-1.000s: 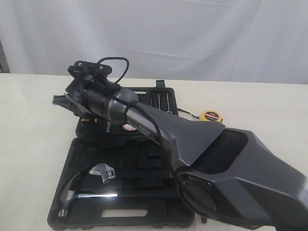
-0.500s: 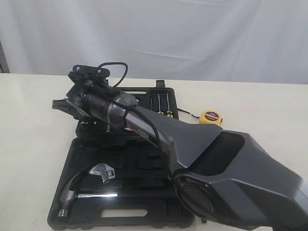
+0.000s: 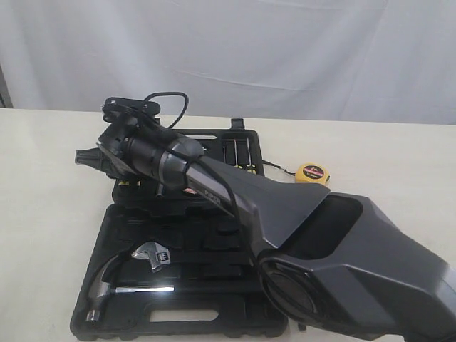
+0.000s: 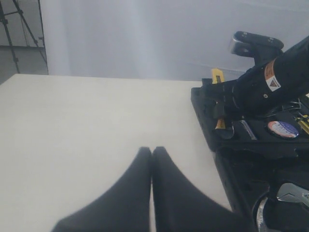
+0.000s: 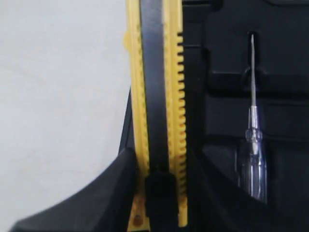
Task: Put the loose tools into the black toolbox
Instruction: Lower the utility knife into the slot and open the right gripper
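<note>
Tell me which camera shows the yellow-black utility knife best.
The right wrist view: the utility knife spans the frame, toothed yellow edge and black slider clear. The left wrist view shows only yellow ends behind the right arm; in the exterior view that arm mostly hides it.

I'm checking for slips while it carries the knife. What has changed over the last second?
The right pincer, shut on the utility knife, edged slightly lower in the exterior view, by the left edge of the black toolbox's far half. No release shows. The hammer, wrench, tape measure and toolbox stayed put.
</note>
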Available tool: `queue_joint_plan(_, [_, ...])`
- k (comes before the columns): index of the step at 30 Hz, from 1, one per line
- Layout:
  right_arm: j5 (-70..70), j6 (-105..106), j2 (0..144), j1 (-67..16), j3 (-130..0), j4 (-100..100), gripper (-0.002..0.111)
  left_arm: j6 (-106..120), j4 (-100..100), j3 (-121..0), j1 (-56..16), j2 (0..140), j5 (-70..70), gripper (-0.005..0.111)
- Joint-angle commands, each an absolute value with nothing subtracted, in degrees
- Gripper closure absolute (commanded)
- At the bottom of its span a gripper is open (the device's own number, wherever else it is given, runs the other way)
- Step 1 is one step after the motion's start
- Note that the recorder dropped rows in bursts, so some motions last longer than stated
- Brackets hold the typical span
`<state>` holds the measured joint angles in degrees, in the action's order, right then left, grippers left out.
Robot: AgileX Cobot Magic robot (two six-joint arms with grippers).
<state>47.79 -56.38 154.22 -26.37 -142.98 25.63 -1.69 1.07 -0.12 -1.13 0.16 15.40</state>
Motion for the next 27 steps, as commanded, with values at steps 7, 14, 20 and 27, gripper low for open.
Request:
queue_joint_plan(7, [48.52,-54.99,154.01,-26.39,-143.23,24.68,0.054,-1.74,1.21,0.0,-1.25,0.0,15.37,0.107])
queue_joint_plan(14, [48.86,-54.99,154.01,-26.39,-143.23,24.68,0.052,-1.74,1.21,0.0,-1.25,0.0,15.37,0.107])
queue_joint_plan(20, [48.36,-54.99,153.21,-26.39,-143.23,25.15,0.074,-1.74,1.21,0.0,-1.25,0.0,15.37,0.107])
queue_joint_plan(27, [45.2,-55.18,152.5,-25.84,-143.23,26.39,0.109,-1.74,1.21,0.0,-1.25,0.0,15.37,0.107])
